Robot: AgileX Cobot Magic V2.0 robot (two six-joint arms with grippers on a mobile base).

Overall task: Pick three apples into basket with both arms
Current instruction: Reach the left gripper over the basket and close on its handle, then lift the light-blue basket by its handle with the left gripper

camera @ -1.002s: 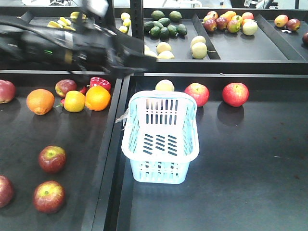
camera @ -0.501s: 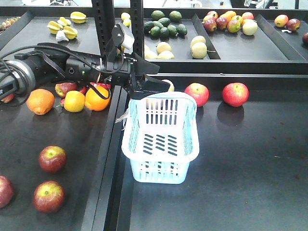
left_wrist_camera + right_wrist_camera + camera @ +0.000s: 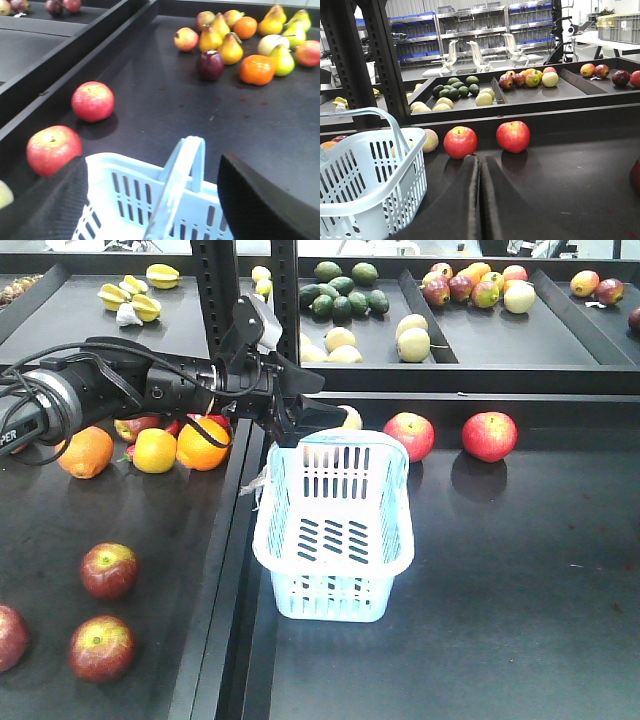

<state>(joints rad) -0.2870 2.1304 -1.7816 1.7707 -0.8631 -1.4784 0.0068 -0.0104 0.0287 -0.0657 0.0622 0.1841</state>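
The pale blue basket [image 3: 335, 525] stands empty on the right tray near the divider. My left gripper [image 3: 313, 405] hangs open over its far end. In the left wrist view the basket's hoop handle [image 3: 182, 175] rises between the spread fingers [image 3: 45, 205] of the left gripper [image 3: 152, 162], which hold nothing. Two red apples [image 3: 409, 435] [image 3: 489, 435] lie behind the basket. Three darker red apples [image 3: 108, 570] [image 3: 100, 648] [image 3: 8, 635] lie on the left tray. The right gripper [image 3: 480, 161] is shut and empty, low over the tray, pointing at the two apples [image 3: 460, 142] [image 3: 513, 136]; the basket [image 3: 365, 175] is at its left.
Oranges [image 3: 202, 443] [image 3: 84, 450] and a yellow apple [image 3: 154, 451] sit under the left arm. Another yellow apple [image 3: 346, 418] lies behind the basket. A black post [image 3: 215, 290] and the raised tray divider [image 3: 232, 570] stand close by. Pears and oranges [image 3: 250, 45] lie farther right.
The left arm swung down from a blurred high position to the basket's far end. The basket and the fruit have not moved.
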